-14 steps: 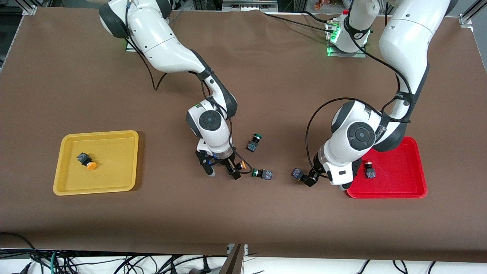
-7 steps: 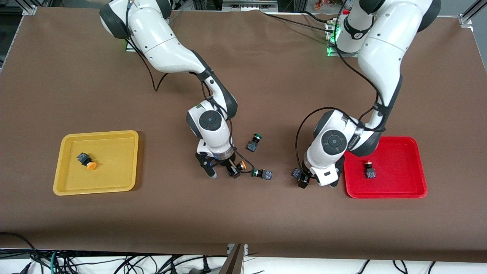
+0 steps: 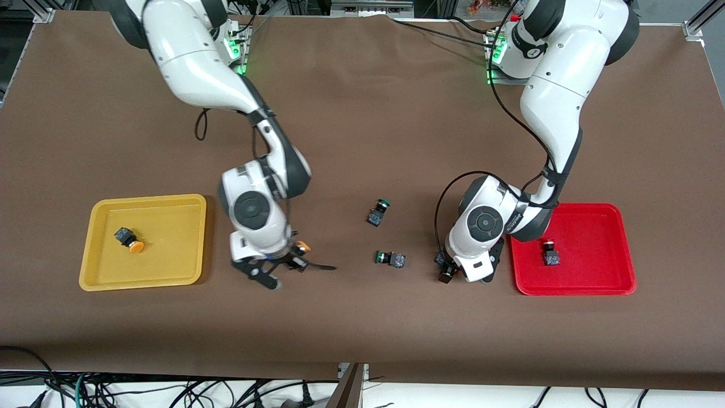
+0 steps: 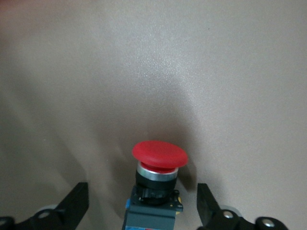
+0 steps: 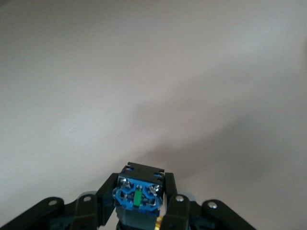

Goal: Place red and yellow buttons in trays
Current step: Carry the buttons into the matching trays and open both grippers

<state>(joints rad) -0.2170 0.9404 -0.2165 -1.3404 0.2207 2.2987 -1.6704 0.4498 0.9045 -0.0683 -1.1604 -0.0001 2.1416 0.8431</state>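
A red-capped button (image 4: pixel 159 157) lies on the brown table, its dark body (image 3: pixel 440 259) between a green button and the red tray (image 3: pixel 614 249). My left gripper (image 4: pixel 142 208) is down around it, open, with fingers (image 4: pixel 76 207) clear of both sides. In the front view this left gripper (image 3: pixel 453 271) hides the red cap. My right gripper (image 3: pixel 286 266) is shut on a yellow-capped button (image 3: pixel 304 246), raised over the table beside the yellow tray (image 3: pixel 170 226); its blue end (image 5: pixel 139 194) shows between the right gripper's (image 5: pixel 139 203) fingers. One yellow button (image 3: pixel 129 239) lies in the yellow tray, one red button (image 3: pixel 549 254) in the red tray.
Two green-capped buttons lie mid-table: one (image 3: pixel 378 211) farther from the front camera, the other (image 3: pixel 391 259) nearer and close to the left gripper. Both arms reach down from the bases, and a cable (image 3: pixel 439 215) loops around the left wrist.
The right gripper shut on the yellow-capped button and carried it toward the yellow tray. The left gripper moved off the red tray's edge and came down around the red-capped button.
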